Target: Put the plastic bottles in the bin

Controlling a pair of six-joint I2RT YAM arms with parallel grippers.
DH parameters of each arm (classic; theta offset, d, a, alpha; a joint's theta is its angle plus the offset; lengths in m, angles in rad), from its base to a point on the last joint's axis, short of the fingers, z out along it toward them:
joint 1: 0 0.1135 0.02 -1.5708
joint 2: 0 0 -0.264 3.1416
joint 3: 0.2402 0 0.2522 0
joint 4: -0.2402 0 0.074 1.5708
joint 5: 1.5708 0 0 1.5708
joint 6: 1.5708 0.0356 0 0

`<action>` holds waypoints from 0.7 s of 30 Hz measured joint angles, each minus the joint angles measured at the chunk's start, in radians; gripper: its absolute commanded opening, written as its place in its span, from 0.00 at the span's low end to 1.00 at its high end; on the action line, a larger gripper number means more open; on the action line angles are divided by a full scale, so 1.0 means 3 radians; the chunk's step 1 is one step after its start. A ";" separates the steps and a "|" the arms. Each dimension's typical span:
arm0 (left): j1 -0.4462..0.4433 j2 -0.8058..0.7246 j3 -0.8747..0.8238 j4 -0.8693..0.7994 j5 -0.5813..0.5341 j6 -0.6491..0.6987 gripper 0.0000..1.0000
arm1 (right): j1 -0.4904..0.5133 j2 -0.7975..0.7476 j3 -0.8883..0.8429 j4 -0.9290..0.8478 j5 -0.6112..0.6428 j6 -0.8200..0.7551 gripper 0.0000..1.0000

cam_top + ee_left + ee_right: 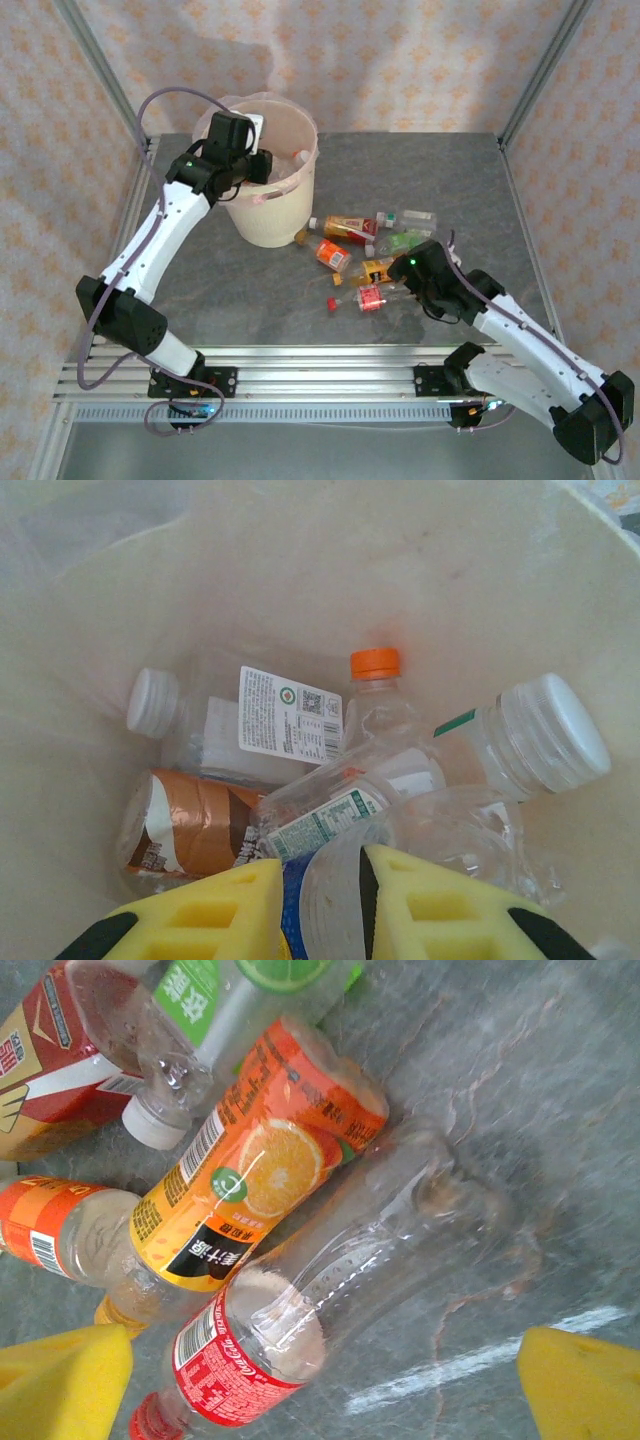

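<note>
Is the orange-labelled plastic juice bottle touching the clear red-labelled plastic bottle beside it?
Touching. Right wrist view: the orange-labelled plastic juice bottle lies against the clear red-labelled plastic bottle, no gap showing between them.

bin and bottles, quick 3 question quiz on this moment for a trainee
1. True or false: the right claw stands open over the red-labelled bottle.
2. The left claw is above: A the bin, B a tray, C a shelf?
3. What does the left claw grip?
Key: 1 true; 2 A; 3 a clear bottle.
</note>
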 measured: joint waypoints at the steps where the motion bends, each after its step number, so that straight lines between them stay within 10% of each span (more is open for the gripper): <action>1: 0.0000 0.0009 0.0000 0.0014 -0.0001 -0.0006 0.28 | 0.0000 -0.0020 -0.0053 0.0066 -0.0033 0.0052 0.99; 21: 0.0000 -0.0515 -0.0175 -0.0004 -0.0548 -0.0441 0.84 | 0.0140 0.0039 -0.0270 0.0502 -0.0155 0.0537 0.99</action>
